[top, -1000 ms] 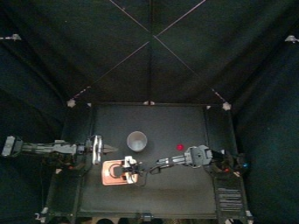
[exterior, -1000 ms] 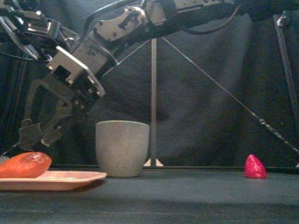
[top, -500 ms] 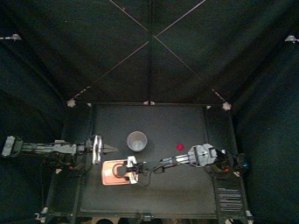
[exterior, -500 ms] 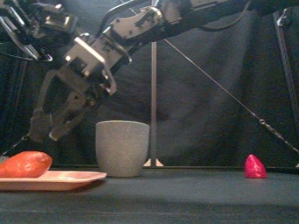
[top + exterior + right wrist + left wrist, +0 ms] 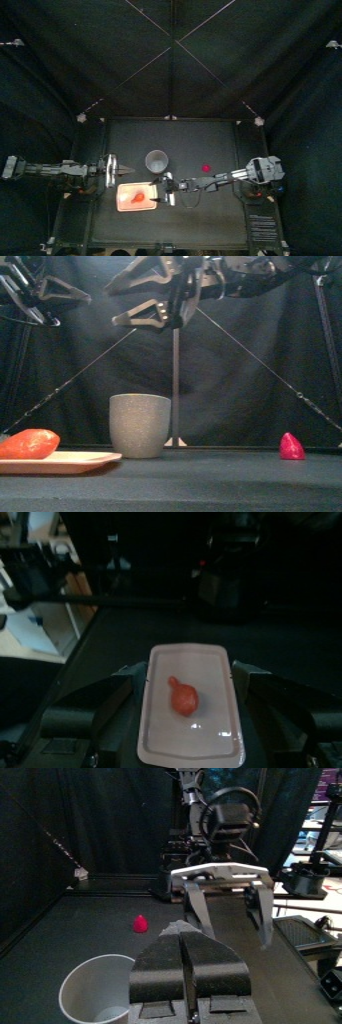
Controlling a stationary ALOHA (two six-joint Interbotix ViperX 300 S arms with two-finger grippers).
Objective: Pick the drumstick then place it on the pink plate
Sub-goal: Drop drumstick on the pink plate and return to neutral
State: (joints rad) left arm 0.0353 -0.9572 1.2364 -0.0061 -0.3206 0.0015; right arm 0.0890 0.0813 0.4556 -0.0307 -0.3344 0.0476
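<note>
The orange-red drumstick (image 5: pixel 27 443) lies on the pink plate (image 5: pixel 74 463) at the table's front left, with nothing touching it. The top view shows the drumstick (image 5: pixel 132 199) on the plate (image 5: pixel 123 188). My right gripper (image 5: pixel 167 301) hangs open high above the table, up and to the right of the plate, holding nothing. The right wrist view looks down between its spread jaws at the plate (image 5: pixel 211 737) and the drumstick (image 5: pixel 183 696). My left gripper (image 5: pixel 187 953) rests shut and empty at the table's left side (image 5: pixel 110 170).
A tall grey speckled cup (image 5: pixel 140 426) stands just behind and right of the plate (image 5: pixel 156 159). A small red pointed toy (image 5: pixel 291 446) sits on the table to the right (image 5: pixel 206 166).
My open right gripper has risen from beside the drumstick and drawn back to the right. The drumstick stays on the plate. The left arm has not moved.
</note>
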